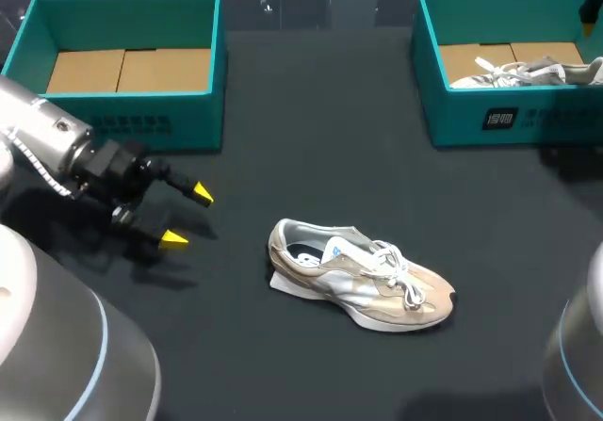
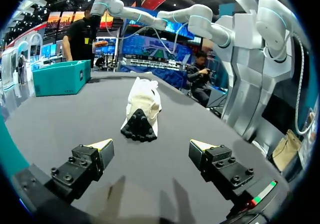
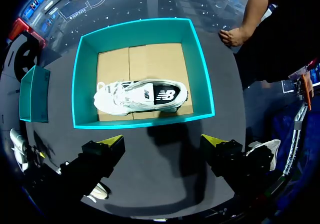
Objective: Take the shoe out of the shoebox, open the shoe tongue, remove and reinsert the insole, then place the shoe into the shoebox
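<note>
We see the beige shoe (image 1: 363, 275) lying upright on the table (image 1: 283, 364), our left gripper (image 1: 188, 216) off its heel end with fingers spread and empty, and our right gripper (image 3: 162, 141), likewise spread and empty, well beyond its toe, above a teal shoebox (image 3: 145, 123) holding a white shoe (image 3: 142, 94).

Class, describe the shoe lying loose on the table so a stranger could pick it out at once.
On the black table, an empty teal shoebox sits far left and a second teal shoebox far right. Between them, nearer the robot, lies the beige shoe, toe pointing right. Unlike the white shoe, it is outside any box.
</note>
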You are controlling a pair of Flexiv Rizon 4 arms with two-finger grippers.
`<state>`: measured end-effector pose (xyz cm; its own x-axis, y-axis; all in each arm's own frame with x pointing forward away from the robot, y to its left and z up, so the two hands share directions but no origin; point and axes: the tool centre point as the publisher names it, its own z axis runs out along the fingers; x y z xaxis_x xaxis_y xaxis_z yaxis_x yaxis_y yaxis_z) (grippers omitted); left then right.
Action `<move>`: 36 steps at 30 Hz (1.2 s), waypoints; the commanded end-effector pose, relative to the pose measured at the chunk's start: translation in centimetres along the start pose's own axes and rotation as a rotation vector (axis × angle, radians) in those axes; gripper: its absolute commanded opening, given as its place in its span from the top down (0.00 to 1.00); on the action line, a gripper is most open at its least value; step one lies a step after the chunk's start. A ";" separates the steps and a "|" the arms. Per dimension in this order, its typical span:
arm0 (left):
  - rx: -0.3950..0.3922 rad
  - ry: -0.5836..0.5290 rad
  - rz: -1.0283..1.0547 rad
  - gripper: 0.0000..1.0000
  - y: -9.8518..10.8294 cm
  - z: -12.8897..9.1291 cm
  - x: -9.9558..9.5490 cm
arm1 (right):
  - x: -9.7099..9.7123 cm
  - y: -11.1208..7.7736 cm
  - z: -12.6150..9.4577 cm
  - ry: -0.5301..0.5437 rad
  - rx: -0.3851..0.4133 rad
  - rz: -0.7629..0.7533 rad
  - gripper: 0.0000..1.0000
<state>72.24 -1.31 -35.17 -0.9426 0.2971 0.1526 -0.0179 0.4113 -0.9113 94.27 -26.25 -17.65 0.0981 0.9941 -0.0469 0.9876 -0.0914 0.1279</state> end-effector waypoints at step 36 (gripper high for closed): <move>0.163 -0.139 0.013 0.00 1.6 5.9 -0.4 | 0.0 -0.1 0.0 -0.001 -0.001 0.001 0.00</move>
<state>70.29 -5.16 -38.79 -0.9813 0.1676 0.0949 -0.0494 0.2572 -0.9651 94.27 -26.25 -17.66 0.0981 0.9941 -0.0469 0.9876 -0.0914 0.1278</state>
